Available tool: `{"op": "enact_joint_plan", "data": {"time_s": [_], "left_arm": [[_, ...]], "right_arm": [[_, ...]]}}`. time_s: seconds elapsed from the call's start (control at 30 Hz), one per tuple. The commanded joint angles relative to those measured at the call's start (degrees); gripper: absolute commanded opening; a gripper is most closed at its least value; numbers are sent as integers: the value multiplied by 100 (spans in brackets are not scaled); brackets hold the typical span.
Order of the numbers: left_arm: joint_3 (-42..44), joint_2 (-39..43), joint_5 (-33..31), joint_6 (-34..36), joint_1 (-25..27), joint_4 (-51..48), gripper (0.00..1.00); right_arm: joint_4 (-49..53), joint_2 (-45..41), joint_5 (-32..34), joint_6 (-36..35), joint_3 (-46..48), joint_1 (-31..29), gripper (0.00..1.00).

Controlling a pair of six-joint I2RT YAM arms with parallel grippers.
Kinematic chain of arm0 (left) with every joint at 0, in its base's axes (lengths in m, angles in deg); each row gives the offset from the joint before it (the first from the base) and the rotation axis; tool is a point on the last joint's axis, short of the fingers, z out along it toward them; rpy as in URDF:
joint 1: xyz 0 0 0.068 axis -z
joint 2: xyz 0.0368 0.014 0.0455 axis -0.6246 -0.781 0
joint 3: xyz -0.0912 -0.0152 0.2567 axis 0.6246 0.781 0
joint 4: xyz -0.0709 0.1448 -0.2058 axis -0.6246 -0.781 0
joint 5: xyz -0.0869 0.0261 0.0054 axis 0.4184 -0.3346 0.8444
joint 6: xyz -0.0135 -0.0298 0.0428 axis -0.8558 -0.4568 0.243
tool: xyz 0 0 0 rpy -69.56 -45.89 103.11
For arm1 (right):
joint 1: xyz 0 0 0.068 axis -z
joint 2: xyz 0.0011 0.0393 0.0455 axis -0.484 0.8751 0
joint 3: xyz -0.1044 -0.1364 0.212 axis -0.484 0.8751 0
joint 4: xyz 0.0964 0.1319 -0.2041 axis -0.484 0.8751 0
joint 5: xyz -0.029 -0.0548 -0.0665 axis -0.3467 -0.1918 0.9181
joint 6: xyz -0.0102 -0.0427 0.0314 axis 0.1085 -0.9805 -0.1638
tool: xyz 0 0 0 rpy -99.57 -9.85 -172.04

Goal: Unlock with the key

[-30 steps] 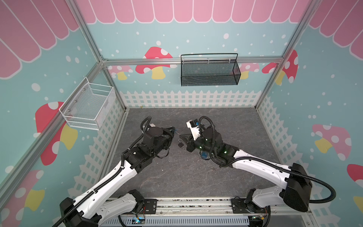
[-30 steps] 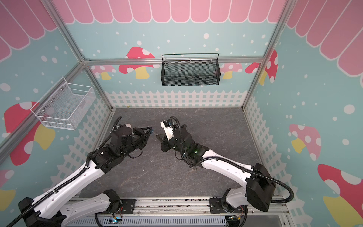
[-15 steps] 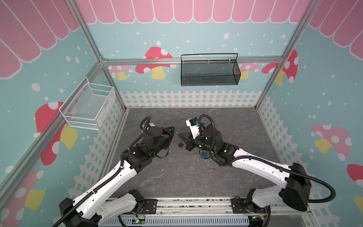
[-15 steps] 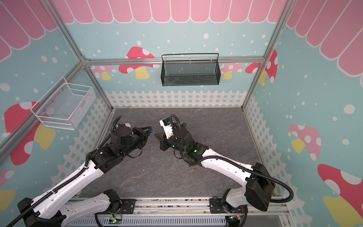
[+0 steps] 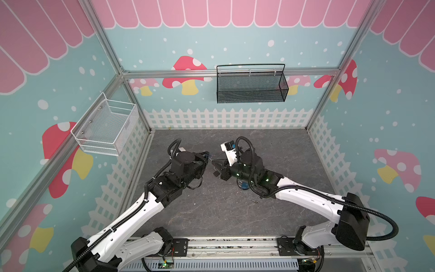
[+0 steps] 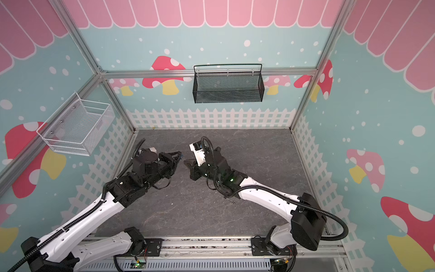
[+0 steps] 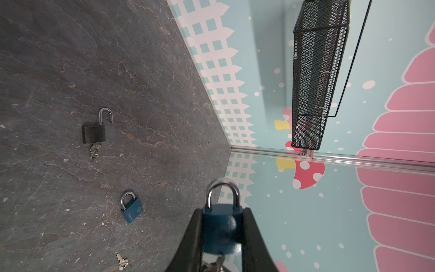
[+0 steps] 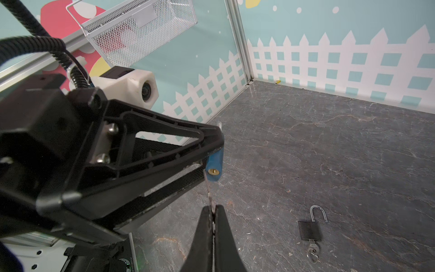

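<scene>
Held padlock: your left claw [image 7: 222, 220] is clamping the blue padlock [image 7: 222, 229] by the sides of its body, holding it up off the worktop [image 7: 70, 70]. Its shackle [image 7: 222, 188] is sitting closed.
Keyhole: the brass keyhole [image 8: 213, 172] is facing your right claw [image 8: 213, 210].
Key: your right claw is pinching the key [image 8: 209, 190] with its jaws fully together, the blade pointing at the lock's underside. The tip is lying just beside the keyhole, and I cannot tell whether it is entering.
Progress: you are working at the insertion step. Grasping and lining up look done. Seating the blade, turning it and popping the shackle are, by my reading, not yet done.
Elsewhere on the worktop: a black padlock [image 7: 93, 133] is lying open with another key [image 7: 95, 148] seated in it. A second blue padlock [image 7: 131, 210] is lying closed, with a loose key [image 7: 122, 261] resting near it.
</scene>
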Motion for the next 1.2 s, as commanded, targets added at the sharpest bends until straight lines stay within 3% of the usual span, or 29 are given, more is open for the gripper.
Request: {"op": "enact_joint_plan", "data": {"time_s": [0.0, 1.17], "left_arm": [[-107, 124, -102, 51, -18, 76, 0], [39, 180, -57, 66, -19, 206, 0]], "right_arm": [[-27, -85, 189, 29, -66, 12, 0], [-19, 54, -21, 244, -234, 83, 0]]}}
